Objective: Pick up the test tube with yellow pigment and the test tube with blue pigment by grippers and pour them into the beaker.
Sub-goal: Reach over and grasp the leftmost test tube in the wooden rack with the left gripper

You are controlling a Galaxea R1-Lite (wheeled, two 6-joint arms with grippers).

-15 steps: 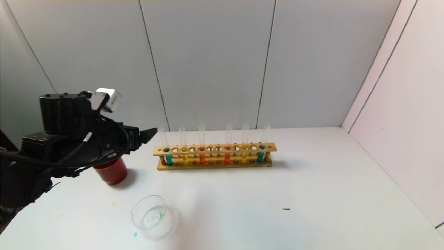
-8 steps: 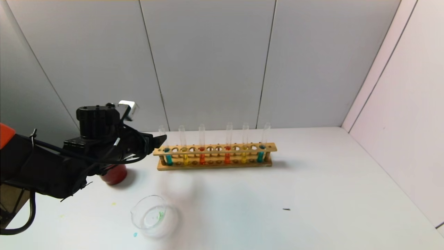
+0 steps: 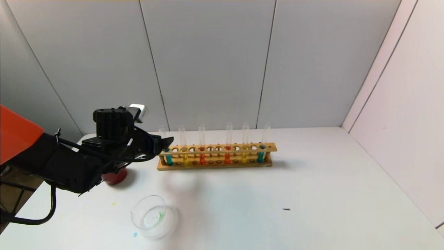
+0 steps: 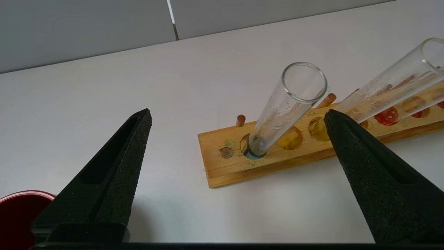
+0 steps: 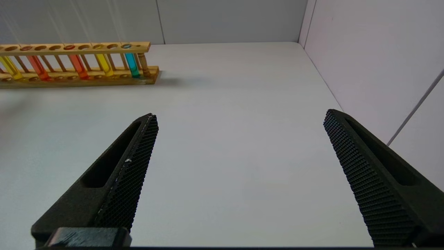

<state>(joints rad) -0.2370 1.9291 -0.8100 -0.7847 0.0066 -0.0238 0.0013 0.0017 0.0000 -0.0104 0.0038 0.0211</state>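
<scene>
While the left gripper [image 4: 237,116] hangs wide open and empty just before the rack's [image 3: 215,148] left end, the blue tube [image 4: 282,109] stands upright between its jaws, not yet touched.

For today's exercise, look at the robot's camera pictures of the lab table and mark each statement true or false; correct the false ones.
1. The left hand is open, with a test tube showing between its fingers. True.
2. The beaker stands inside the wooden rack. False: it stands on the table, in front of the rack and apart from it.
3. The right hand holds a yellow tube. False: it is open and holds nothing.
4. Six tubes stand in the rack. True.
5. A red cup sits partly hidden behind the left arm. True.
</scene>
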